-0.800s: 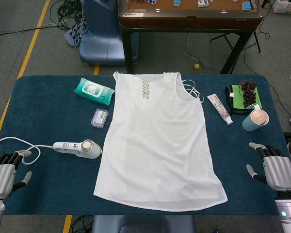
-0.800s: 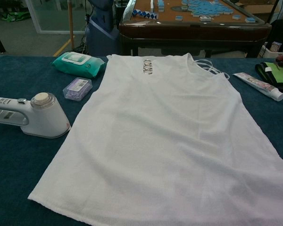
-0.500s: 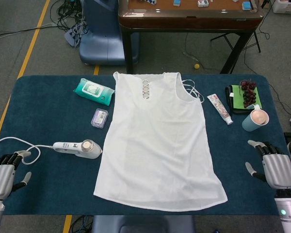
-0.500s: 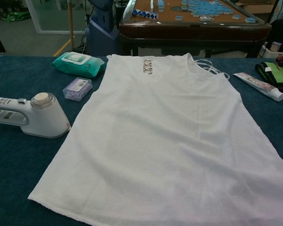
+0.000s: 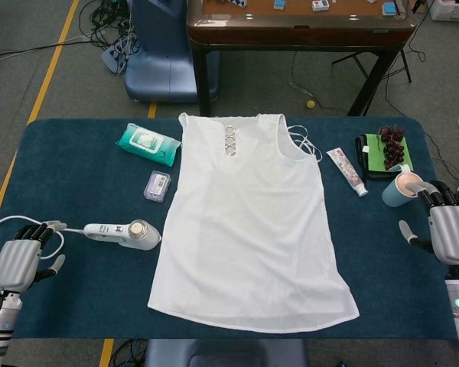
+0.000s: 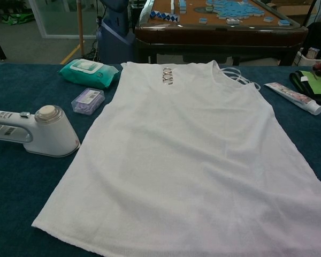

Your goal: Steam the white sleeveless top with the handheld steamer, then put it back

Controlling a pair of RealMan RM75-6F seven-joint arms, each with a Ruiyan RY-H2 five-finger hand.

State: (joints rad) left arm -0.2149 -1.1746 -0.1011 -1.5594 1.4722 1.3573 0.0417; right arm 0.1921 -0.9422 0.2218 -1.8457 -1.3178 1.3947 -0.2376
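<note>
The white sleeveless top (image 5: pixel 252 222) (image 6: pixel 192 155) lies flat on the blue table (image 5: pixel 76 183), neckline at the far side. Just left of its lower half, the white handheld steamer (image 5: pixel 126 233) (image 6: pixel 37 134) rests on the table, with its cord looping away to the left. My left hand (image 5: pixel 19 264) hovers at the table's near-left edge, a short way left of the steamer handle, fingers apart and holding nothing. Near the right edge, my right hand (image 5: pixel 447 229) is raised with fingers spread, empty, just in front of a teal cup (image 5: pixel 402 189). Neither hand shows in the chest view.
A green wipes pack (image 5: pixel 148 144) and a small purple box (image 5: pixel 157 186) lie left of the top. Right of it are a tube (image 5: pixel 346 170), a green-and-black pouch with grapes (image 5: pixel 386 153) and the cup. A wooden table (image 5: pixel 298 23) stands beyond.
Both hands have moved forward over the table: the left toward the steamer's cord and handle, the right up toward the teal cup. Steamer and top are unmoved.
</note>
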